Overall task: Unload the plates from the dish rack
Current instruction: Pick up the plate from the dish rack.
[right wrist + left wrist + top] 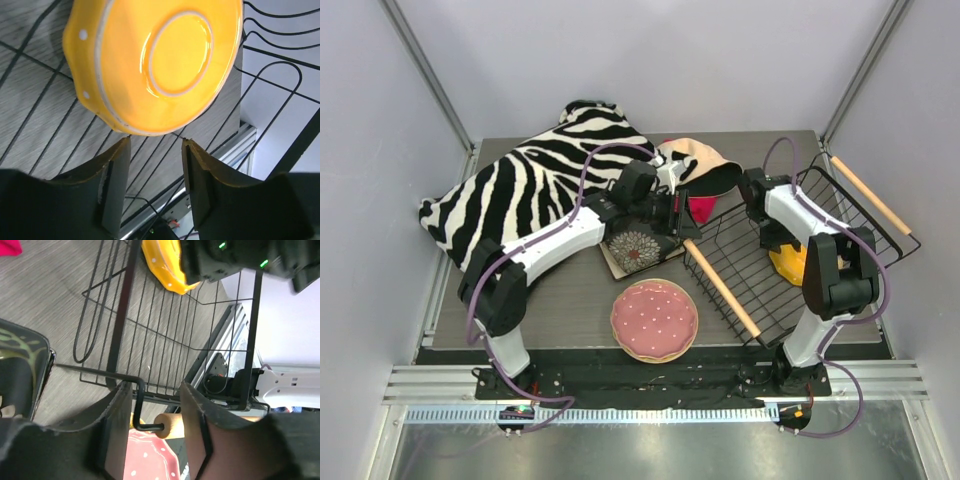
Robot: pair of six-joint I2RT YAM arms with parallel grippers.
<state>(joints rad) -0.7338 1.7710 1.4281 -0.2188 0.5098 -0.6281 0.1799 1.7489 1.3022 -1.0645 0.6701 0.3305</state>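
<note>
The black wire dish rack (800, 215) stands at the right with two wooden rod handles. One orange dotted plate (155, 65) lies upside down on the rack's floor, also seen as the orange plate (790, 265) under the right arm. My right gripper (152, 142) is open, its tips just short of that plate's rim, holding nothing. My left gripper (155, 390) is open at the rack's near-left corner, with the wooden handle end (170, 425) showing between its fingers, untouched. A dark square plate (638, 250) and a round pink plate (654, 320) rest on the table left of the rack.
A zebra-striped cloth (530, 190) covers the back left. A peach hat (698, 165) and a red item (703, 207) lie behind the left gripper (678, 215). The rack's near wooden handle (720, 288) runs diagonally beside the pink plate.
</note>
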